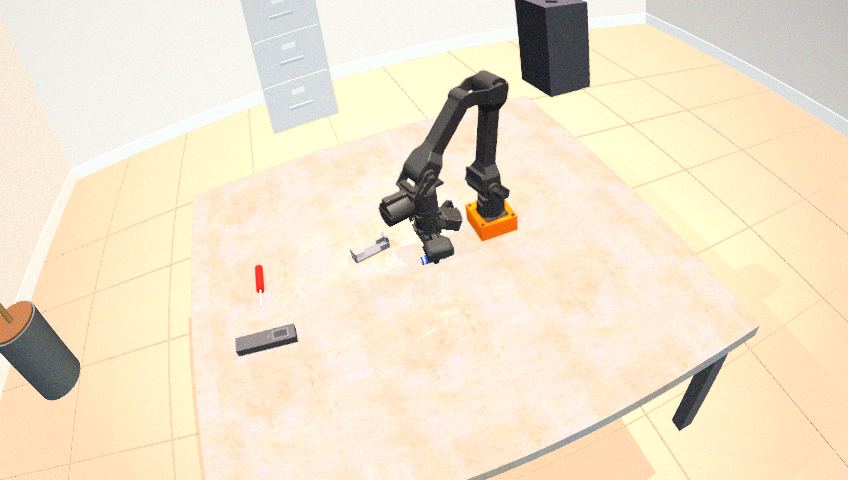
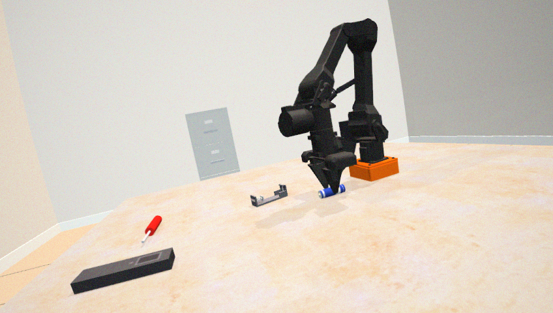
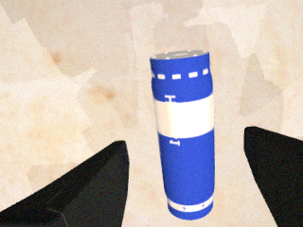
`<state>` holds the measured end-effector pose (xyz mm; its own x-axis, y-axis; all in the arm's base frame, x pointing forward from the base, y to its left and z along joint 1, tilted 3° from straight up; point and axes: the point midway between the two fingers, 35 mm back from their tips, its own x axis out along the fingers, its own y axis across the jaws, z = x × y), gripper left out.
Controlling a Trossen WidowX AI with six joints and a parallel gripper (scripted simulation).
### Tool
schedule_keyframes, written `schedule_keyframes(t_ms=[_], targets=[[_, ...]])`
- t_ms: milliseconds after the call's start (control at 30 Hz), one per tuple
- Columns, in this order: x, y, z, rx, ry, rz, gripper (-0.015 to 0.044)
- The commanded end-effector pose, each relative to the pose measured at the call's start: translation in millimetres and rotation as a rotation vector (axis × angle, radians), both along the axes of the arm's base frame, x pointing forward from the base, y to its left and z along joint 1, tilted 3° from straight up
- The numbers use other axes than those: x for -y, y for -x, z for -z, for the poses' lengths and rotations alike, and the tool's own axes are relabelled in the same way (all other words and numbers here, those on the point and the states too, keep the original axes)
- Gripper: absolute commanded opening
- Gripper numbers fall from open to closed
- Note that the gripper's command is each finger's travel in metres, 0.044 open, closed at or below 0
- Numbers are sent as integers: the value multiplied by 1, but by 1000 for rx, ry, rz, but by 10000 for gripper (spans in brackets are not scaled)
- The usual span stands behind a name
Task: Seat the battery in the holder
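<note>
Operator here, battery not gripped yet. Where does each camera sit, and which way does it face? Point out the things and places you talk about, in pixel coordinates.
Top: high above the table's edge, looking steeply down; shows the whole arm.
Exterior: lower, looking across the table toward the wall; shows the arm and its gripper (image 2: 331, 190).
Wrist: on the arm's wrist, looking past both fingertips at the battery (image 1: 424, 259) (image 2: 327, 192) (image 3: 187, 165).
Shared: top and exterior both show the holder (image 1: 371, 250) (image 2: 270, 199) and screwdriver (image 1: 259, 278) (image 2: 153, 225).

Claw (image 1: 429, 261) (image 2: 330, 190) (image 3: 186, 144) open, pointing dwn.
</note>
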<state>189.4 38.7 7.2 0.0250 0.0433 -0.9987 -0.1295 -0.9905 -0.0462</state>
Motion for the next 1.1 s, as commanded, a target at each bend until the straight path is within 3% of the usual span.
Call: schedule_keyframes(t_ms=[0,100,267,400,667,867,1067], targets=[[-1,1,7,-2,-4,0,230],[-1,1,9,-2,-4,0,230],[-1,1,9,-2,-4,0,99],[-1,1,9,-2,-4,0,72],[0,0,8,5,-5,34,68],[1,1,-36,-1,-4,4,68],[2,2,-41,-2,-4,10,68]])
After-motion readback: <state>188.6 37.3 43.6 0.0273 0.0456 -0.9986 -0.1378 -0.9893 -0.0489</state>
